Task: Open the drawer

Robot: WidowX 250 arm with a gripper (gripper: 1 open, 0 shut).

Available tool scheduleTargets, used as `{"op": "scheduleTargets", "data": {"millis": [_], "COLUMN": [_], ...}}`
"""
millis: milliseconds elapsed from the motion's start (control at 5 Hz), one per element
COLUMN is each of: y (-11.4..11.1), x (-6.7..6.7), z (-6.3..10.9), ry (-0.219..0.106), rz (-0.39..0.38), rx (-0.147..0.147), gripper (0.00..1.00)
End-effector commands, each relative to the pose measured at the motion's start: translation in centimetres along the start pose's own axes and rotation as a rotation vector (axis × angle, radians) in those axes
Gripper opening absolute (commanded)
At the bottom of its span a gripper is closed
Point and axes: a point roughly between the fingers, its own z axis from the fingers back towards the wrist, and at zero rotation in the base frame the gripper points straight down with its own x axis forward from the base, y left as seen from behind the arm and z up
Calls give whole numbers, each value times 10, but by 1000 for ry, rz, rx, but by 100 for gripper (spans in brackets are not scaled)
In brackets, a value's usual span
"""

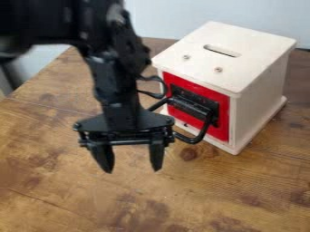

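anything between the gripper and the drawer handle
Nothing visible does. The open gripper hangs over bare table just in front of the drawer, and its wire handle sticks out beside the near finger with no other object between them.

The drawer (194, 107) is bright red with a black front panel and a black wire loop handle (182, 136), set in a pale, cream-coloured wooden casing (248, 77). The gripper (130, 161) and its arm are black all over (somewhat blurred here). The table (49, 195) is warm brown wood with darker grain streaks and knots.
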Motion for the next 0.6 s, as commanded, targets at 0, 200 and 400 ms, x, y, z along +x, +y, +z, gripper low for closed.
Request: {"op": "scheduleTargets", "data": {"millis": [0, 200, 400], "y": [-3, -7, -10], "x": [26, 44, 56], "z": [3, 0, -2], "ry": [-69, -72, -68], "rz": [170, 344, 458], "rx": [-22, -11, 4], "gripper": [100, 100, 100]}}
